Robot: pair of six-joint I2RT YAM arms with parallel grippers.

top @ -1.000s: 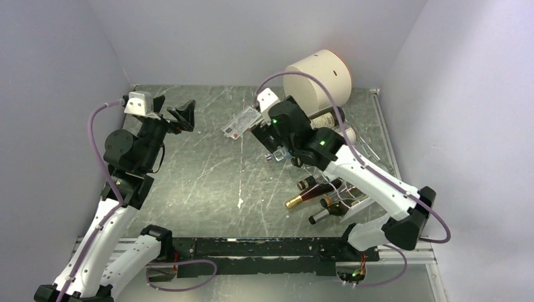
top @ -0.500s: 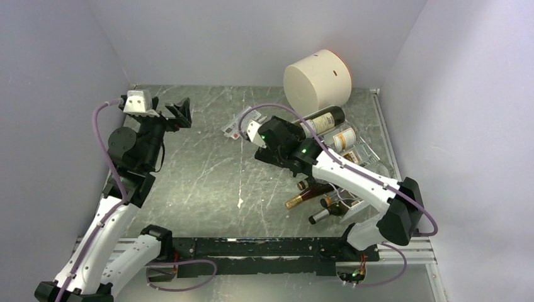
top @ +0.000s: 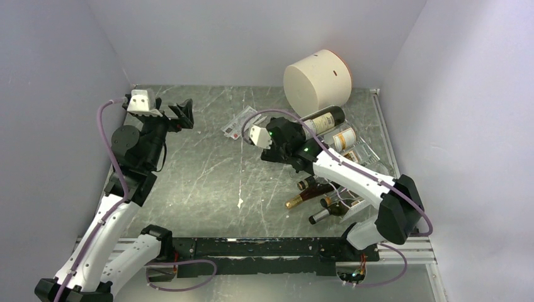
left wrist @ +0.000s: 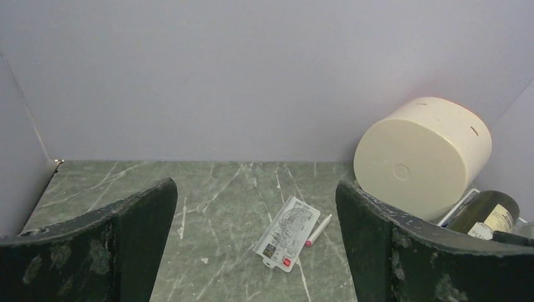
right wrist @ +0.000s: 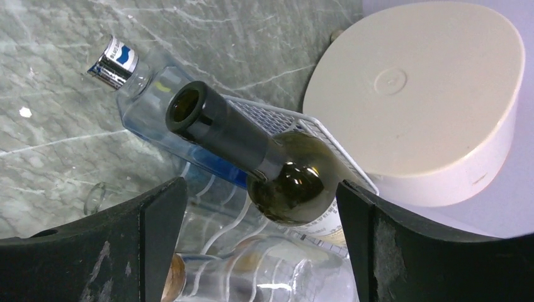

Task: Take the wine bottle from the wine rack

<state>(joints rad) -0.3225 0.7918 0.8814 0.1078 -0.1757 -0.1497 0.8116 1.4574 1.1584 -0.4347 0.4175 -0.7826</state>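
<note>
The white wire wine rack [top: 368, 153] stands at the right of the table. A dark green wine bottle [top: 324, 119] lies on its top tier, neck toward the table's middle. In the right wrist view its open mouth and neck jut out past the rack's grid [right wrist: 280, 119], between my fingers but not touched. My right gripper [top: 296, 139] is open at the bottle's neck, and its jaws [right wrist: 259, 214] stand wide apart. My left gripper [top: 179, 113] is open and empty, held up at the far left [left wrist: 255, 251].
A big cream cylinder [top: 317, 78] lies behind the rack, against the back wall. A clear bottle with a silver cap [right wrist: 142, 88] lies beside the dark one. Other bottles [top: 315, 192] poke out of the lower tiers. A protractor card [left wrist: 286, 234] and a pen [left wrist: 318, 229] lie mid-table.
My right arm has come down from a raised pose over the table's middle and now faces the top bottle's neck. My left wrist has shifted only slightly.
</note>
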